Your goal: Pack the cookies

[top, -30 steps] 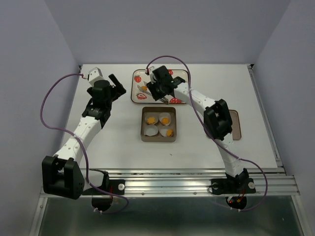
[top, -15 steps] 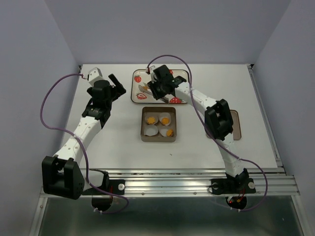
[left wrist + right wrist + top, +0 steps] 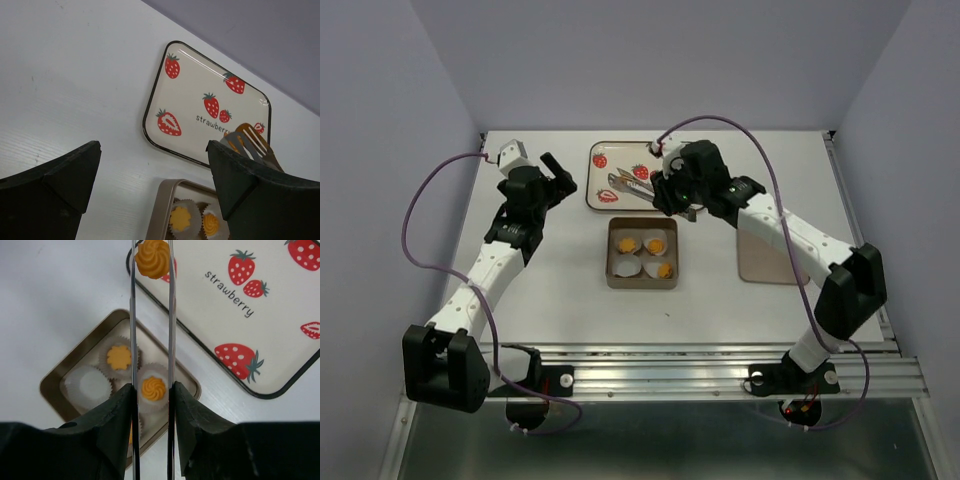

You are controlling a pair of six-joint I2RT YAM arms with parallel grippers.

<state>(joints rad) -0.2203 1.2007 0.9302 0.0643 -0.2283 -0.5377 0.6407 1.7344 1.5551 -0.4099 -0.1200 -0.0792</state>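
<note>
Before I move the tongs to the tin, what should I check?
1. Cookie pinched between the tips of the tongs: ok.
2. Right hand shut on the tongs: ok.
3. One paper cup in the tin is empty: ok.
4. Cookie lined up over that cup: not ok; it hangs at the corner of the strawberry tray.
5. Left hand open and off to the side of the tin: ok.
</note>
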